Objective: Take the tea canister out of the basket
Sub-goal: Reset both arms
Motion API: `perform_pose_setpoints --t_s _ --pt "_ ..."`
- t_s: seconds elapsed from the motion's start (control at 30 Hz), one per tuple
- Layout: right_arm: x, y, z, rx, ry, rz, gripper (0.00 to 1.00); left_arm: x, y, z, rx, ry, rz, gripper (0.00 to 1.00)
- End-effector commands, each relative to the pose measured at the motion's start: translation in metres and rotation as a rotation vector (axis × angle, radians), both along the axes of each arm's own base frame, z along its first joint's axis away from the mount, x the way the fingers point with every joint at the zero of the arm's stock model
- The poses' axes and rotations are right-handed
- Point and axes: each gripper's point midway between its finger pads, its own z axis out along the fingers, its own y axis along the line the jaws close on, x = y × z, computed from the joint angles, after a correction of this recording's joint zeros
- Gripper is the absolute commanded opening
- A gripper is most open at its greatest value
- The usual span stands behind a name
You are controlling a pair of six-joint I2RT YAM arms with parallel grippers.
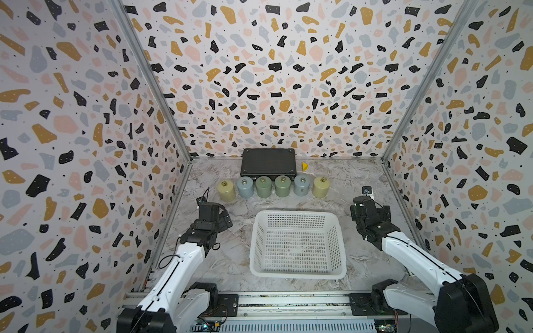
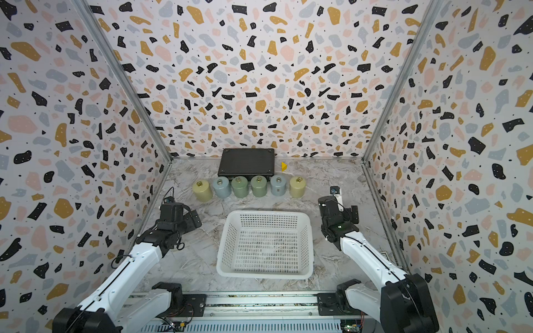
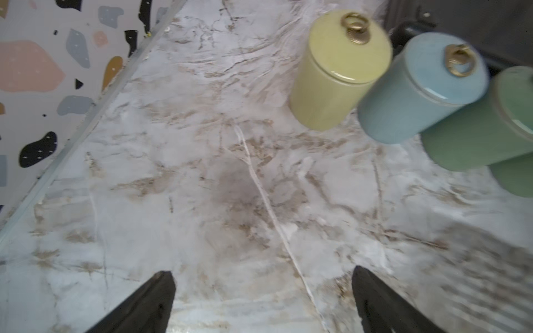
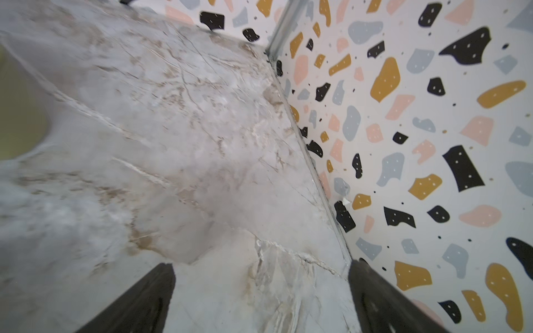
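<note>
The left gripper (image 3: 261,272) has its jaws spread wide with nothing between them; under it is only bare table (image 3: 202,173). The right gripper (image 4: 261,265) is spread just as wide and is also empty, over bare table near the right wall. In both top views each gripper hangs outside the basket (image 1: 297,275), the left one off its far left corner and the right one off its far right corner. Neither touches the rim.

The basket sits open side up between the arms. Its lattice floor shows only the table through the holes, and no canister is inside it. All six canisters stand in a left-to-right row (image 1: 282,186) on the table, beyond the basket's far rim and apart from it, just in front of the black case (image 1: 268,163).

From either gripper the row lies farther off and toward the middle. The left gripper is nearer the left yellow canister (image 1: 226,190), which shows clearly in its wrist view with a blue one (image 3: 418,89) and a green one (image 3: 476,124) beside it. The right gripper is nearer the right yellow canister (image 1: 321,186). In the right wrist view only a blurred yellowish patch at the edge hints at it.

Every canister stands upright, so its long axis is vertical, with the lid and brass ring on top. The row's own line runs left to right, parallel to the basket's far rim.

With the basket empty, the removal looks finished and nothing calls for another grasp.
</note>
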Motion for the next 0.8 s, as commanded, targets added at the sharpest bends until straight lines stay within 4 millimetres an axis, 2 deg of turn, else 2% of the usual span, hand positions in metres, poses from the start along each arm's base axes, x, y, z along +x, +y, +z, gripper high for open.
perform_pose_setpoints --t_s 0.0,0.07,0.17,0.37,0.5,0.57,0.77 --pt "0.014 -0.012 -0.006 -0.028 -0.068 -0.046 0.99 0.035 0.018 0.023 0.084 -0.14 0.057 1.0" --pt "0.02 -0.019 -0.02 -0.03 -0.073 -0.066 0.99 0.051 0.018 0.024 0.125 -0.141 0.02 0.99" --pt "0.029 -0.024 -0.035 -0.041 -0.055 -0.071 0.99 0.06 0.028 0.02 0.183 -0.087 0.038 1.0" --pt "0.049 -0.022 -0.04 0.069 -0.145 0.028 0.99 0.077 0.036 0.005 0.249 -0.127 0.017 1.0" --pt "0.057 -0.014 -0.048 0.19 -0.172 0.114 0.99 0.089 0.034 -0.002 0.279 -0.221 -0.022 0.99" --pt "0.058 -0.007 -0.049 0.195 -0.242 0.173 0.99 0.094 0.029 0.003 0.278 -0.248 -0.055 1.0" --pt "0.054 0.017 -0.06 0.214 -0.255 0.33 0.99 0.095 0.012 -0.003 0.257 -0.312 -0.161 1.0"
